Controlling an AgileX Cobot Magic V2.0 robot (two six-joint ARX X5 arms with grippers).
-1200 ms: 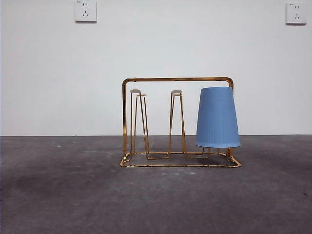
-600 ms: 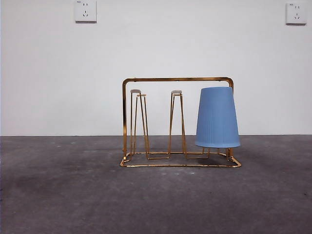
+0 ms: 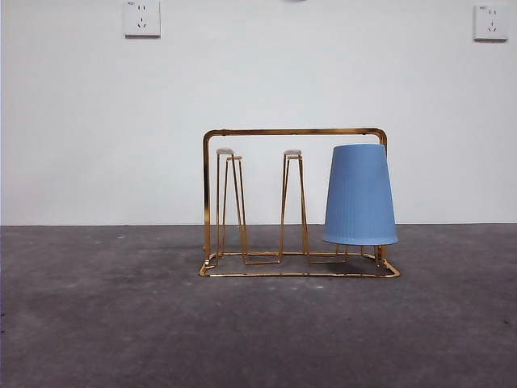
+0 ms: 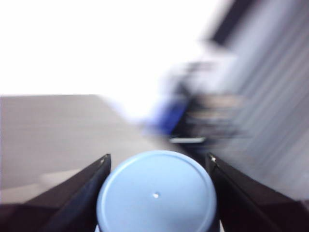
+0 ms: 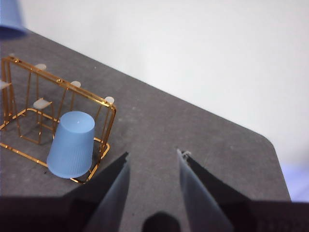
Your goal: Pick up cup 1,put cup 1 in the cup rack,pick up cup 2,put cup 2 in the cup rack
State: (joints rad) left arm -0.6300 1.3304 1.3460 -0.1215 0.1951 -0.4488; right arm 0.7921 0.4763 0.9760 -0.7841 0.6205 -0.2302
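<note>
The gold wire cup rack [image 3: 295,131] stands mid-table. A blue cup [image 3: 360,194] hangs upside down on its right-hand peg; the other whitish-tipped pegs [image 3: 292,153] are bare. My left gripper [image 4: 158,157] is shut on a second blue cup [image 4: 157,193], whose flat base faces the camera; its background is blurred. My right gripper [image 5: 152,152] is open and empty, above the table beside the rack's [image 5: 60,80] cup end, looking down on the racked cup [image 5: 72,145]. A blue cup's edge [image 5: 9,19] shows high beyond the rack in the right wrist view.
The dark grey table [image 3: 121,323] runs back to a white wall with two sockets [image 3: 141,18]. The table's rounded corner [image 5: 263,137] lies beyond my right gripper.
The rack and the cup on it have not moved in the front view. A faint grey sliver now shows at the top edge of that view.
</note>
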